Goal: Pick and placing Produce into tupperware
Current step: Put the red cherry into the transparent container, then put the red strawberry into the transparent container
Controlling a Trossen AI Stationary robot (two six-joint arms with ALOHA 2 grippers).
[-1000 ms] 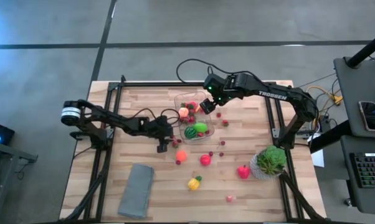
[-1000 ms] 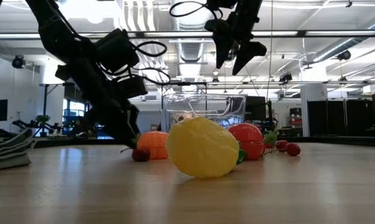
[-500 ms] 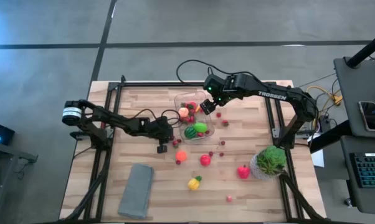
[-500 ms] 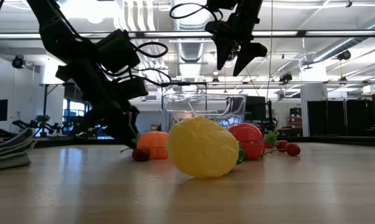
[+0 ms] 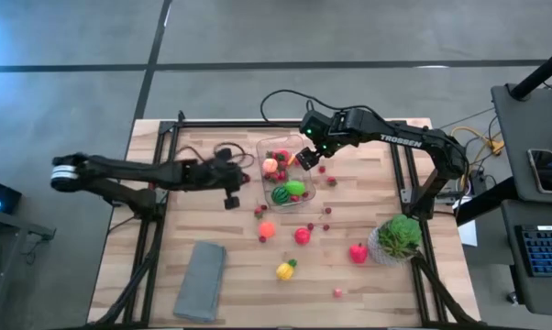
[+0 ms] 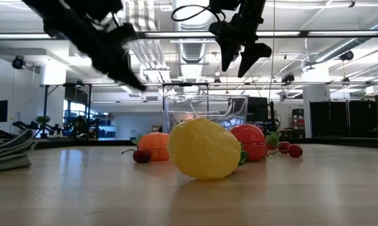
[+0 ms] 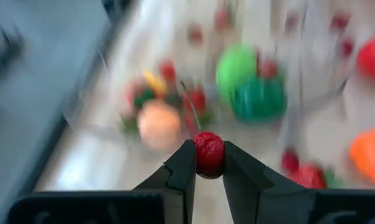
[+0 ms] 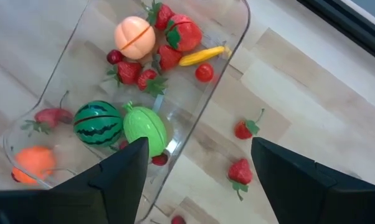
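Observation:
The clear tupperware [image 5: 288,174] stands at the table's middle, toward the far edge, with a peach, a watermelon, a green fruit and strawberries inside [image 8: 141,127]. More produce lies on the wood near it: an orange piece [image 5: 267,229], a red one [image 5: 302,236], a yellow one [image 5: 285,269] and strawberries [image 8: 240,171]. My left gripper [image 5: 230,199] hangs left of the tupperware, shut on a dark-red berry [image 7: 208,153]. My right gripper [image 8: 199,149] is open above the tupperware's right rim [image 5: 305,158], touching nothing. My left gripper pinches the small dark-red berry [image 7: 208,153] between its two fingertips [image 7: 186,163], one finger on each side. The berry is lifted clear of the table, and its thin stem [image 7: 190,112] sticks out beyond the fingers.
A bushy green plant in a white pot [image 5: 400,238] stands near the right edge. A folded grey cloth [image 5: 201,280] lies at the near left. Black frame rails [image 5: 161,183] run along both sides of the table, and cables loop at the far edge.
My left gripper has risen from the table beside the orange piece and shifted slightly toward the far side, carrying the berry up with it. It moves fast and shows blurred. The right arm has kept still.

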